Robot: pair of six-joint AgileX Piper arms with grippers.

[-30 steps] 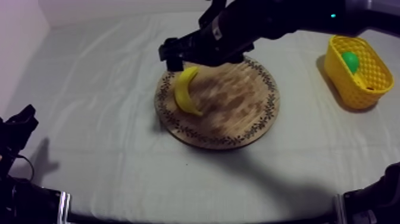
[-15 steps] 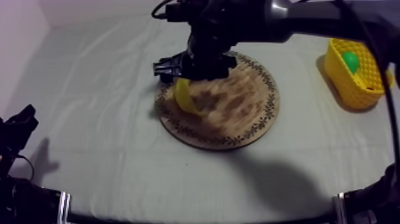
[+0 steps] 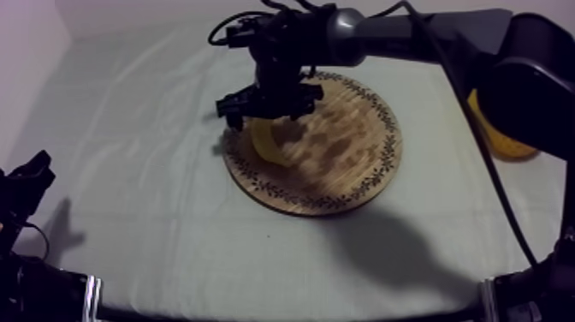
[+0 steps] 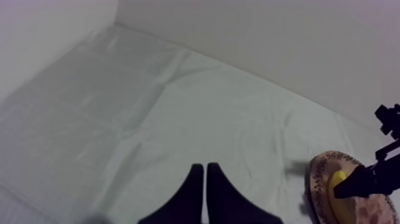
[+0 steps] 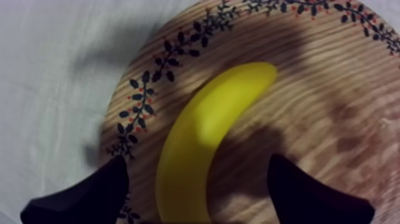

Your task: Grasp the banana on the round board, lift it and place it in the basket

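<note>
Right now the right tool hangs low over the round wooden board, above the part by the board's left rim. Its two black fingers are spread wide and clamp nothing. The banana lies flat on the board between them, one finger at each side of it. As far as the right wrist view shows, neither finger touches it, and the outer finger is over the patterned rim. The board sits near the middle of the counter. The yellow basket stands at the counter's right edge, largely hidden behind the right arm. The left tool rests by the counter's near left corner, closed into a narrow wedge and gripping nothing.
</note>
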